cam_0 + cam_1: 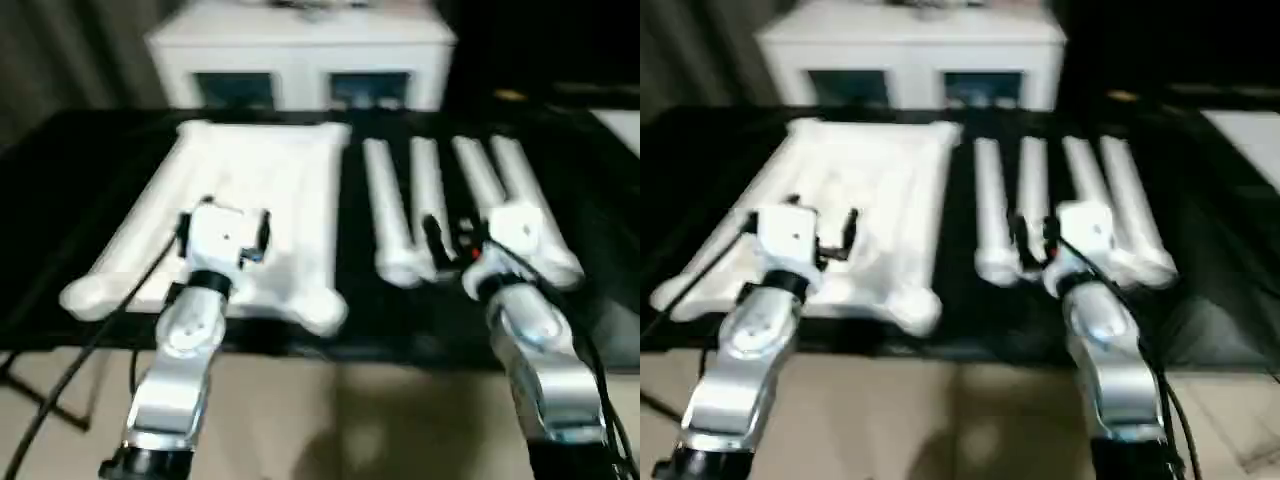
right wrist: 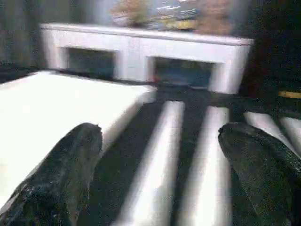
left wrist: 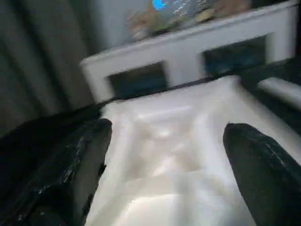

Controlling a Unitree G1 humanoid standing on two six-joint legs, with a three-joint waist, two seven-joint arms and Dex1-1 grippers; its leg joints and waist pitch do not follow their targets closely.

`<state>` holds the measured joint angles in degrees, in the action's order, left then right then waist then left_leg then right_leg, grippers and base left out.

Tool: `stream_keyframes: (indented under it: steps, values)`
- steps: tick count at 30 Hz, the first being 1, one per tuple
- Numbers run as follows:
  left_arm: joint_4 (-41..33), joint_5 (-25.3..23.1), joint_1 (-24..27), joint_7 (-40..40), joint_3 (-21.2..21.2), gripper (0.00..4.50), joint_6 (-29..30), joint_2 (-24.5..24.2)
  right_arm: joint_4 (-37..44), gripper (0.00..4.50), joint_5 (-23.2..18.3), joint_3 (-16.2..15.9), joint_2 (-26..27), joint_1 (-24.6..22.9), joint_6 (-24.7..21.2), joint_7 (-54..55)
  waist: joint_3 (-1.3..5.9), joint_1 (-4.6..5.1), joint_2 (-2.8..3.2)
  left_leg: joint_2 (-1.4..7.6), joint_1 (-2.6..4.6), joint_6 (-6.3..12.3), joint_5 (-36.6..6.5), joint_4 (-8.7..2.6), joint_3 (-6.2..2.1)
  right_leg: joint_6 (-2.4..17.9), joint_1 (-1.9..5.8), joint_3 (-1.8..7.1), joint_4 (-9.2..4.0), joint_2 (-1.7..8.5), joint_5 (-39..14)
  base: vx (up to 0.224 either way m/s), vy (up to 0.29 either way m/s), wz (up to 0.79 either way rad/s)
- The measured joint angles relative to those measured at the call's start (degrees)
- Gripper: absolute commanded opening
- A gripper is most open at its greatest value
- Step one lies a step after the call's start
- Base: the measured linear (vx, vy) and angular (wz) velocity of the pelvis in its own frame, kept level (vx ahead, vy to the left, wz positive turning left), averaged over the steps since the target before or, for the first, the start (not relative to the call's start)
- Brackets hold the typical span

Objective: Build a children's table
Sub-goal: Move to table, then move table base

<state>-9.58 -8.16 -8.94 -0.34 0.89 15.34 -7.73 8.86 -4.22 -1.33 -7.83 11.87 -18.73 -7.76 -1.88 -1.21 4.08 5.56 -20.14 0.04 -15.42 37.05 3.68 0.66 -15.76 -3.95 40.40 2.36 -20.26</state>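
The children's table top (image 1: 255,190) lies underside up on the black tabletop (image 1: 90,170), its four legs (image 1: 440,200) side by side to its right. Left tool (image 3: 164,155) and right tool (image 2: 160,160) hover wide open, holding nothing.

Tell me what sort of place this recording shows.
Probably a furnished room set up for assembly: a white cabinet with glass doors at the back, curtains beside it, and a tabletop and four legs on a black surface.

Silver forearms are tipped by white wrist housings; black cables are routed along them, and black fingers (image 3: 84,165) are fitted.
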Motion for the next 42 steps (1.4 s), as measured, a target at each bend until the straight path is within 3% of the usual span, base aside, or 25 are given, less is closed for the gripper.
stream_keyframes:
  steps: [1, 2, 3, 4, 5, 6, 7, 8, 9, 10, 11, 12, 14, 15, 17, 21, 23, 25, 32, 34, 38, 39, 42]
  values:
    - [0.32, 0.00, 0.09, 0.00, -0.63, 4.26, 0.33, -0.31, 0.00, 4.50, -0.12, -0.40, 0.06, -0.46, -0.01, -0.31, 0.05, 0.38, 0.03, -0.16, 0.31, 0.48, -0.45, -0.01, -0.04, -0.58, -2.00, 0.12, 2.58, -0.08, -0.07, 0.245, 0.051, 0.04]
    - [0.27, 0.00, 0.05, 0.00, -0.81, 4.26, 0.40, -0.29, -0.04, 4.50, -0.19, -0.36, -0.12, -0.63, -0.14, -0.32, 0.07, 0.57, -0.08, -0.38, 0.70, 0.66, -0.88, -0.03, -0.04, -2.00, -4.17, 0.15, 3.61, 0.01, 0.29, 0.202, 0.050, -0.02]
    - [0.25, 0.04, 0.05, -0.09, -0.85, 4.26, 0.50, -0.20, -0.04, 4.50, -0.18, -0.33, -0.23, -0.69, -0.45, -0.31, 0.04, 1.05, -0.30, -0.98, 1.40, 0.77, -1.48, -0.14, 0.01, -3.84, -6.91, 0.23, 3.65, 0.30, 1.19, 0.202, 0.050, -0.02]
    - [0.16, 0.10, -0.14, -0.25, -0.79, 4.26, 0.50, -0.09, -0.04, 4.50, -0.19, -0.27, -0.30, -0.87, -0.56, -0.32, 0.08, 1.30, -1.05, -1.84, 2.24, 0.91, -1.92, -0.45, 0.38, -4.89, -8.72, 0.47, 2.91, 1.00, 2.00, 0.191, 0.007, -0.09]
    - [0.04, 0.32, -0.36, -0.56, -0.70, 4.26, 0.48, -0.07, -0.04, 4.50, -0.27, -0.14, -0.35, -1.06, -0.74, -0.36, 0.10, 1.48, -2.10, -2.73, 2.90, 0.81, -2.50, -0.55, 1.03, -4.79, -9.77, 0.84, 0.79, 1.25, 3.02, 0.200, -0.041, -0.02]
    - [-0.44, 0.65, -0.61, -1.06, -0.36, 4.26, 0.45, -0.03, -0.01, 4.50, -0.42, 0.16, -0.43, -1.11, -0.97, -0.57, -0.08, 1.48, -4.18, -4.17, 3.98, 0.58, -3.44, -0.56, 2.42, -1.55, -9.85, 2.27, -2.84, 2.28, 8.04, 0.200, -0.041, -0.02]
    - [-0.18, 0.82, -0.61, -1.52, 0.54, 4.26, 0.51, 0.55, -0.08, 4.50, -0.42, 0.79, -0.92, -1.58, -1.12, -0.74, -0.44, 1.48, -5.01, -4.30, 3.97, 1.57, -4.40, 0.60, 2.77, -1.05, -9.32, 3.39, -2.46, 2.08, 8.48, 0.190, -0.063, 0.12]
    - [-0.28, 1.70, -0.56, -2.71, 2.02, 4.26, 0.38, 0.96, -0.31, 4.50, -0.40, 1.44, -1.36, -1.85, -1.51, -0.81, -0.21, 0.67, -4.33, -3.87, 3.83, 3.59, -5.00, 2.32, 2.56, -0.57, -8.60, 3.53, -2.67, 1.53, 8.16, 0.188, -0.050, 0.06]
    - [-0.31, 2.83, -0.44, -4.54, 2.95, 4.26, 0.15, 0.89, -0.44, 4.50, -0.43, 2.23, -1.75, -1.82, -2.05, -0.83, -0.19, 0.21, -4.16, -3.66, 2.89, 3.40, -4.80, 4.19, 1.48, -0.13, -7.46, 3.46, -3.32, 1.05, 8.07, 0.188, -0.050, 0.06]
    - [-0.65, 4.42, -0.18, -7.29, 3.58, 4.26, -0.35, 0.00, -0.24, 4.50, -0.62, 2.52, -2.08, -1.76, -2.36, -1.07, -0.16, -0.18, -4.22, -3.38, 2.06, 1.71, -3.71, 4.45, 0.76, 0.06, -6.87, 3.33, -3.51, 0.86, 7.91, 0.166, -0.020, -0.09]
    - [-1.56, 6.46, 0.49, -10.76, 4.42, 4.26, -0.76, -1.02, 0.00, 4.50, -1.05, 2.78, -2.88, -1.53, -2.59, -1.88, -0.11, -0.69, -4.00, -2.72, 0.96, -0.22, -2.13, 3.62, 0.04, -0.16, -6.57, 3.12, -3.32, 0.55, 7.83, 0.000, 0.000, 0.00]
    - [-2.86, 8.27, 1.68, -13.96, 5.46, 4.26, -1.39, -1.82, 0.36, 4.50, -1.54, 2.76, -3.80, -1.19, -2.66, -3.12, -0.05, -1.30, -2.67, -0.49, -0.42, -2.73, 0.17, 0.50, -0.49, -0.30, -6.26, 2.48, -3.21, -0.72, 7.58, 0.000, 0.000, 0.00]
    - [-3.18, 9.95, 3.07, -17.35, 6.25, 4.26, -1.67, -3.06, 0.77, 4.50, -2.25, 1.96, -4.46, -1.12, -3.10, -5.07, -0.07, -1.61, -2.03, 1.23, -1.69, -3.27, 1.18, 1.25, -0.13, -0.39, -6.25, 1.84, -3.36, -1.00, 7.48, -0.036, -0.009, -0.04]
    - [-3.18, 10.62, 3.67, -19.51, 6.77, 4.26, -1.38, -4.41, 1.06, 4.50, -2.39, 0.70, -4.96, -1.12, -3.25, -6.50, -0.16, -1.85, -1.97, 1.26, -2.06, -3.07, 1.09, 1.49, -0.05, -0.32, -6.35, 1.79, -3.54, -0.89, 7.44, 0.000, 0.000, 0.00]
    - [-3.19, 10.70, 3.91, -24.08, 9.28, 4.26, -1.28, -8.15, 1.82, 4.50, -3.11, -0.83, -8.06, -1.13, -3.59, -10.39, -0.30, -2.33, -1.87, 1.27, -2.06, -2.83, 1.19, 1.22, 0.43, -0.17, -6.21, 1.79, -3.94, -0.61, 7.34, 0.000, 0.030, 0.03]
    - [-3.18, 14.04, 2.44, -32.16, 10.61, 4.38, -0.39, -10.33, 3.96, 4.50, -6.68, -0.19, -12.62, -1.41, -4.90, -17.58, -0.65, -2.16, -2.02, 1.96, -0.90, -2.41, 1.98, -0.54, 3.64, -0.21, -5.68, 1.75, -4.16, 0.78, 7.40, -0.026, 0.002, 0.06]
    - [-3.18, 16.32, 0.63, -35.55, 10.53, 4.38, 0.32, -12.06, 4.68, 4.50, -7.71, -0.06, -14.38, -1.46, -4.96, -20.48, -0.76, -2.04, -2.10, 2.24, -0.27, -2.41, 1.98, -0.87, 4.57, -0.21, -5.29, 1.82, -4.17, 1.01, 7.40, -0.025, -0.002, 0.04]
    - [-3.18, 17.98, -0.97, -40.24, 10.32, 4.38, 1.87, -16.32, 5.08, 4.50, -8.77, -0.18, -17.82, -1.48, -5.34, -24.46, -0.80, -1.84, -2.05, 2.32, 0.07, -2.41, 1.97, -0.94, 4.74, -0.52, -5.05, 1.84, -4.18, 1.04, 7.22, 0.000, 0.000, 0.00]
    - [-0.95, 17.93, -2.87, -54.74, 12.58, 4.38, 4.43, -28.92, 8.54, 4.50, -13.15, -1.09, -27.70, -3.71, -8.78, -37.49, -0.74, -1.49, -1.90, 2.43, 0.02, -2.44, 2.02, -1.30, 4.77, -0.46, -5.23, 1.72, -4.21, 1.00, 7.38, 0.000, 0.000, 0.00]
    - [-0.17, 17.94, -3.12, -59.34, 13.61, 4.13, 4.21, -32.26, 10.44, 4.50, -14.22, -1.96, -31.42, -5.31, -9.84, -41.66, -0.70, -1.60, -1.81, 2.47, -0.01, -2.39, 2.05, -1.34, 4.77, -0.46, -5.25, 1.66, -4.24, 0.99, 7.20, 0.000, 0.000, 0.00]
    - [0.58, 17.00, -3.07, -63.61, 15.86, 4.01, 2.57, -35.01, 12.43, 4.50, -14.45, -3.64, -33.38, -6.74, -10.56, -44.69, -0.73, -1.61, -1.64, 2.49, -0.10, -2.18, 2.14, -1.38, 4.84, -0.39, -5.26, 1.67, -4.45, 0.97, 7.05, 0.000, 0.000, 0.00]
    - [0.63, 16.50, -3.03, -64.46, 16.59, 3.75, 1.78, -35.13, 12.95, 4.50, -14.48, -3.93, -33.37, -6.91, -10.59, -45.10, -0.76, -1.67, -1.61, 2.49, -0.18, -2.16, 2.13, -1.38, 4.85, -0.39, -5.29, 1.66, -4.52, 0.98, 7.05, 0.000, 0.000, 0.00]
    - [0.61, 16.14, -2.54, -65.84, 18.44, 3.60, 1.69, -35.60, 13.85, 4.50, -14.63, -4.07, -33.37, -7.11, -10.75, -45.15, -0.85, -1.74, -1.44, 2.48, -0.17, -2.15, 2.12, -1.38, 4.92, -0.37, -5.28, 1.68, -4.54, 1.01, 7.06, 0.000, 0.000, 0.00]
